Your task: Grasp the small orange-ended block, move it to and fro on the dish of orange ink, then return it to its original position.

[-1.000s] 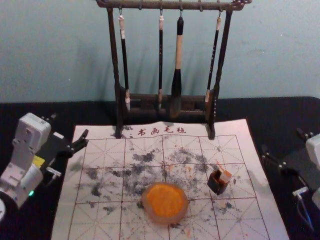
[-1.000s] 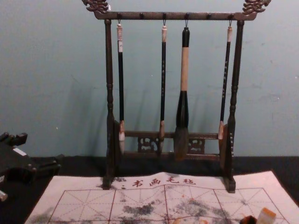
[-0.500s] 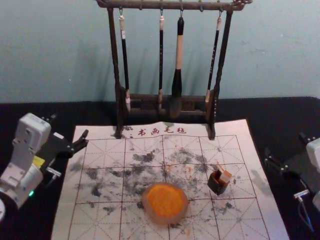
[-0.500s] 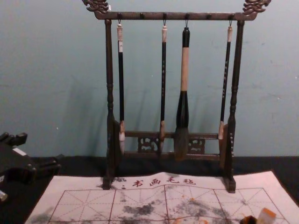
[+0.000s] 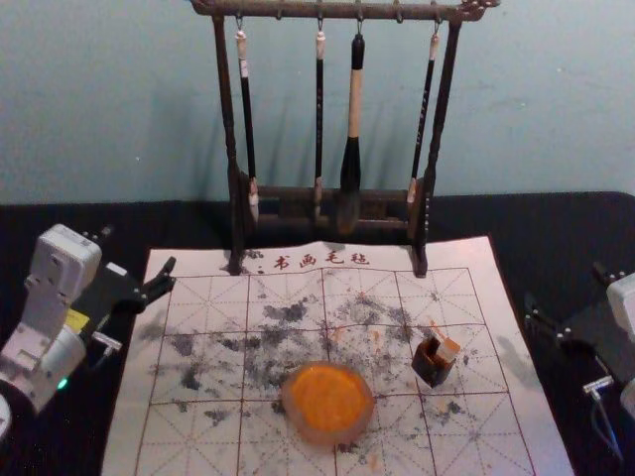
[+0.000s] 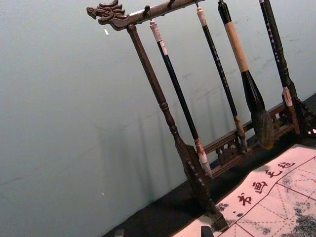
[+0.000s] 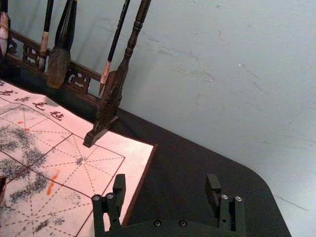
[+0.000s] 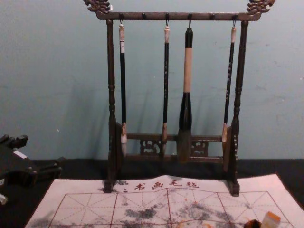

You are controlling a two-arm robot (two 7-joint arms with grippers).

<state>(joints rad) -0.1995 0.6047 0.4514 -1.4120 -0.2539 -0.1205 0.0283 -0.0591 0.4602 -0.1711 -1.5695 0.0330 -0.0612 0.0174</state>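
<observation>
In the head view, the small orange-ended block (image 5: 448, 350) leans tilted in a dark little box (image 5: 432, 368), orange end up. The chest view has the block (image 8: 271, 220) beside the box's dark top (image 8: 252, 223). The dish of orange ink (image 5: 328, 401) lies left of them, nearer the front. My right gripper (image 5: 564, 284) is off the mat's right side, open, touching nothing; in the right wrist view the gripper (image 7: 166, 182) has its fingers wide apart. My left gripper (image 5: 138, 250) is parked open by the mat's left edge; the left wrist view catches the gripper's tips (image 6: 163, 231).
A wooden rack (image 5: 235, 223) with several hanging brushes stands at the back of the ink-stained mat (image 5: 203, 436), one foot at either side. The black table (image 5: 566, 218) extends beyond the mat. A pale wall rises behind the rack.
My right gripper has shifted slightly outward and toward the front compared with a second ago. The left gripper, block, box and dish have stayed in place.
</observation>
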